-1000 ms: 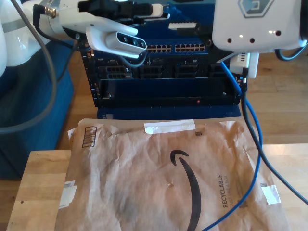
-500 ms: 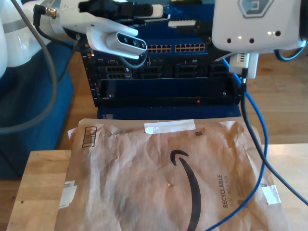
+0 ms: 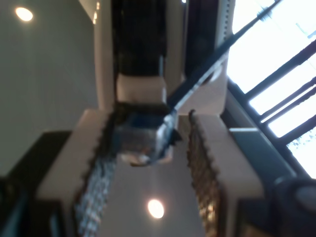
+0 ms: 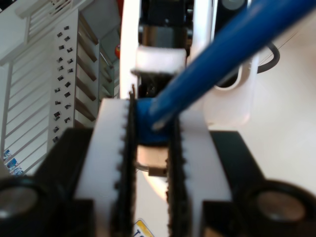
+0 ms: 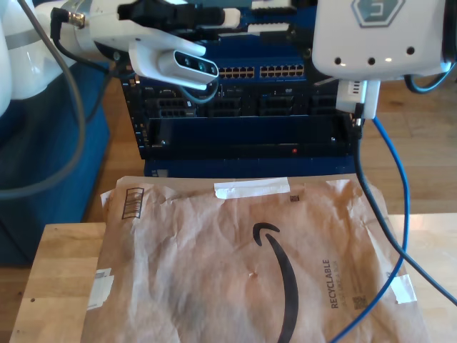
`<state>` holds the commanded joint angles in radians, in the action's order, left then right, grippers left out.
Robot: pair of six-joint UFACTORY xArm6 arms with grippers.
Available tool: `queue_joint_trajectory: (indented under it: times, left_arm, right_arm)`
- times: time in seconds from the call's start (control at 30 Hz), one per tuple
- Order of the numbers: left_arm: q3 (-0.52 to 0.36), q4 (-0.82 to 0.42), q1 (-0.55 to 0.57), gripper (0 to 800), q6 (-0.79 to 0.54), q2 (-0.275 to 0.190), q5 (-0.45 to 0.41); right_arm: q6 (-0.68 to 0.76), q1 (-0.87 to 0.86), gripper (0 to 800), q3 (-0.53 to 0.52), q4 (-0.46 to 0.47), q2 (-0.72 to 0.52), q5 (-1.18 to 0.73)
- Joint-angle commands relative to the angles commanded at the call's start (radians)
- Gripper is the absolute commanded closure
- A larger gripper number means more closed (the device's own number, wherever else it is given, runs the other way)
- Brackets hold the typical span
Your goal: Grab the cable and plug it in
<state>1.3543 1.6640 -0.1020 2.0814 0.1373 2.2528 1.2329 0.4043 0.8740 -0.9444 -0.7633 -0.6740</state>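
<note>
My second gripper (image 4: pixel 152 133) is clamping the cable (image 4: pixel 207 64), serrated pads pinching the bright-blue cord close together, cord running out and away from the jaws. My first gripper (image 3: pixel 163 148) is holding a small translucent bluish piece between its pads, likely the cable's plug (image 3: pixel 163 134), with a thin dark line leading off it; jaws are part closed around it, though blur is making the contact hard to judge. In the exterior view the cable (image 5: pixel 402 214) is hanging from under the white arm housing (image 5: pixel 378 36) at the exterior view's right, dropping down past the brown paper mailer (image 5: pixel 250 264) on the wooden table (image 5: pixel 64 264) and off the lower edge. Behind sits the blue network switch rack (image 5: pixel 243 107) with rows of ports (image 5: pixel 260 71) along its upper front, just beside the other arm's camera head (image 5: pixel 175 64). Step in hand: cable is grabbed, plug is being passed from the second gripper to the first, insertion not yet done. Next move is calling for squaring the plug to one port, clip side correct, then pushing straight in while the second gripper is feeding slack so the cord is not dragging the plug off line
</note>
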Motion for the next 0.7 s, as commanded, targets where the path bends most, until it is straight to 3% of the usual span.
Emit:
queue_joint_trajectory:
  times: [0.13,0.3,0.33,0.47,0.57,0.7]
  left_arm:
    - [-0.003,0.0,0.0,492,0.003,0.0,0.0]
    - [-0.002,0.0,-0.002,49,-0.009,-0.002,-0.012]
    - [0.002,0.0,-0.002,1,-0.011,-0.003,-0.017]
    - [0.009,-0.003,-0.012,2,-0.069,-0.006,-0.051]
    - [0.012,-0.069,-0.034,2,-0.178,-0.005,-0.115]
    - [0.048,-0.158,-0.072,1,-0.204,0.0,-0.17]
  right_arm:
    - [0.002,0.0,773,-0.002,-0.008,-0.006,0.006]
    - [0.002,0.0,794,-0.028,-0.009,-0.006,0.063]
    - [0.002,0.0,796,-0.031,-0.009,-0.006,0.072]
    - [0.0,-0.002,797,-0.046,-0.009,0.002,0.1]
    - [0.002,-0.006,797,-0.054,-0.008,0.008,0.143]
    - [0.002,-0.009,797,-0.095,0.005,0.018,0.249]
